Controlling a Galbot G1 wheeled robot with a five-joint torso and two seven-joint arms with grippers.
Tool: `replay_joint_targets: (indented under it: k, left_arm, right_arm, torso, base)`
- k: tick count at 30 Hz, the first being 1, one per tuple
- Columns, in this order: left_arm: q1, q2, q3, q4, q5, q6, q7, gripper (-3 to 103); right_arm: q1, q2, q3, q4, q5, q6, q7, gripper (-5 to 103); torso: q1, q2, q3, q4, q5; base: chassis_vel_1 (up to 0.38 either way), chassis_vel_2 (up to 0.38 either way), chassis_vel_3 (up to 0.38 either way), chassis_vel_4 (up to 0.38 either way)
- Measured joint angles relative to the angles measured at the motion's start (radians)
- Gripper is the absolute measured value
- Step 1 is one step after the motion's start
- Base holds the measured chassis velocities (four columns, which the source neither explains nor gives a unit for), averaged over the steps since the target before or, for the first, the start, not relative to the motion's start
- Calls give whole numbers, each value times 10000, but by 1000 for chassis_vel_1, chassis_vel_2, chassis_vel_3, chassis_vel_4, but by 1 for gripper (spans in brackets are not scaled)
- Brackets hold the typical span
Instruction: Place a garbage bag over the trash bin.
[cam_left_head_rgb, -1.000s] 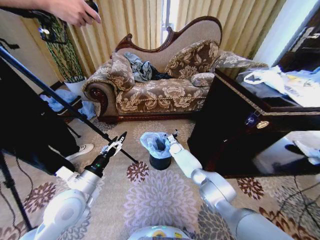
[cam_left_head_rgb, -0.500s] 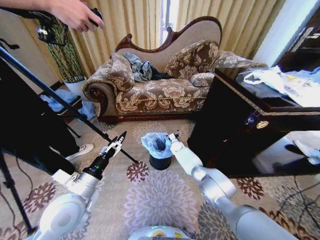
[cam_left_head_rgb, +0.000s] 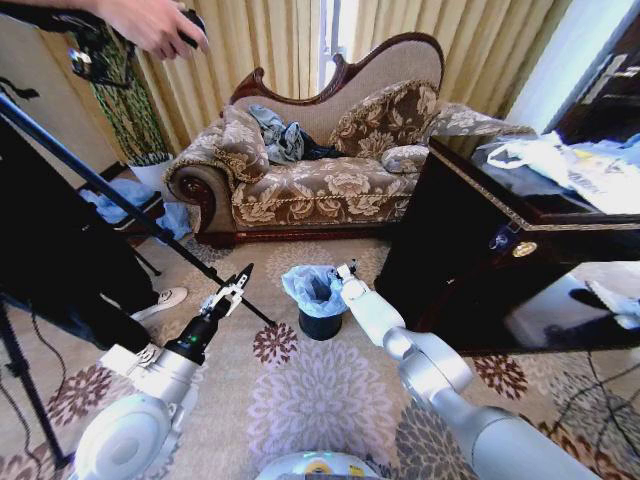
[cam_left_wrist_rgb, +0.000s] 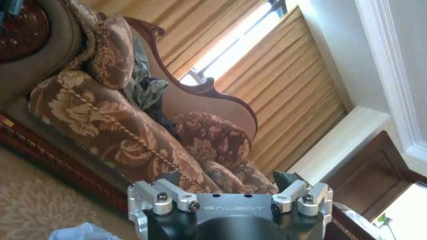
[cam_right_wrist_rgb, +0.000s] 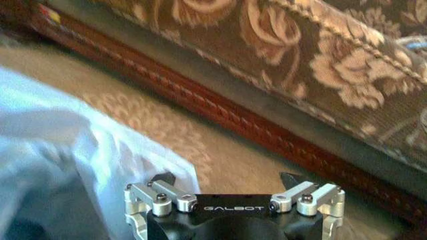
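Note:
The small black trash bin (cam_left_head_rgb: 320, 323) stands on the patterned carpet in front of the sofa. The pale blue-white garbage bag (cam_left_head_rgb: 311, 286) sits crumpled over its rim, with the mouth gaping. My right gripper (cam_left_head_rgb: 346, 271) is at the bag's right edge, level with the rim. In the right wrist view that gripper (cam_right_wrist_rgb: 227, 179) is open with nothing between its fingers, and the bag (cam_right_wrist_rgb: 63, 150) lies beside it. My left gripper (cam_left_head_rgb: 236, 284) hangs open above the carpet to the left of the bin, apart from the bag. In its own view the left gripper (cam_left_wrist_rgb: 227, 180) faces the sofa.
An ornate sofa (cam_left_head_rgb: 320, 185) with clothes on it stands behind the bin. A dark wooden cabinet (cam_left_head_rgb: 470, 260) stands close on the right, with white plastic bags (cam_left_head_rgb: 570, 165) on top. A black tripod leg (cam_left_head_rgb: 130, 210) slants across the left, near a person's shoe (cam_left_head_rgb: 165, 298).
The right forearm has edged slightly forward beside the bin and the bag's folds have shifted a little. The left gripper has hardly moved.

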Motion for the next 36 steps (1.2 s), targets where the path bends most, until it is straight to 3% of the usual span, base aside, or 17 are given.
replay_joint_targets:
  k: [16, 36]
  left_arm:
    - [47, -164, 43, -9, -17, -1, -14, 93]
    - [800, -647, 310, -9, 185, 81, 93, 93]
  right_arm:
    - [623, 1, -472, -402, -23, 92, -48, 100]
    - [524, 0, 361, -1061, -268, -151, 269, 100]
  torso:
    - [-1, 0, -1, 0, -1]
    - [-2, 0, -1, -1, -1]
  base:
    - [0, 0, 0, 0]
    - [0, 0, 0, 0]
